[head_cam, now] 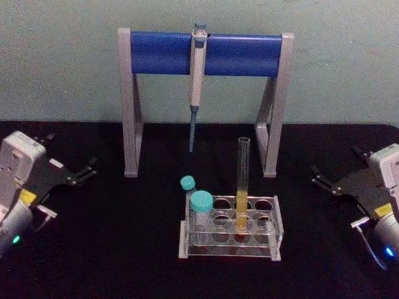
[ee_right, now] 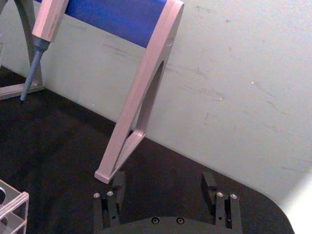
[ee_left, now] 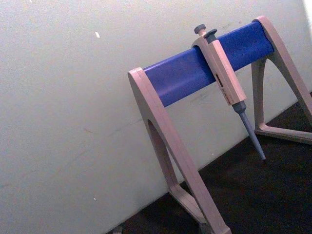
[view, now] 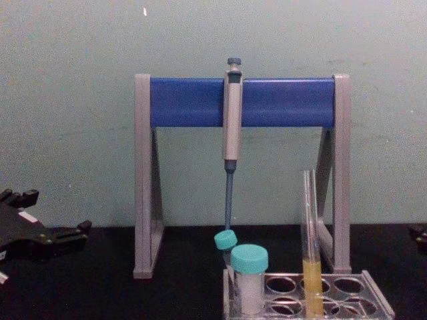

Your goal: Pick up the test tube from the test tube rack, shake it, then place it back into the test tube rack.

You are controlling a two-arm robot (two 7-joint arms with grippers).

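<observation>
Bare black tabletop (head_cam: 114, 252) lay open on either side of the low clear plastic rack (head_cam: 229, 250); two teal-capped vials (head_cam: 201, 203) crowded the left of the tall glass test tube (head_cam: 243, 165); behind rose a grey stand with a blue crossbar (head_cam: 238, 54), its grey pipette (head_cam: 196, 76) hanging down.

Chest view: the lower edge cuts off the base of the test tube rack (view: 377, 297) and the bottom of the test tube (view: 308, 220). The left end effector (view: 57, 213) runs off the left edge; of the right end effector (view: 420, 235) we see just a dark sliver at the right edge. From the right wrist we get one corner of the test tube rack, and the pipette (ee_right: 46, 19) loses its top. From the left wrist, the stand (ee_left: 195, 73) loses its near foot.
</observation>
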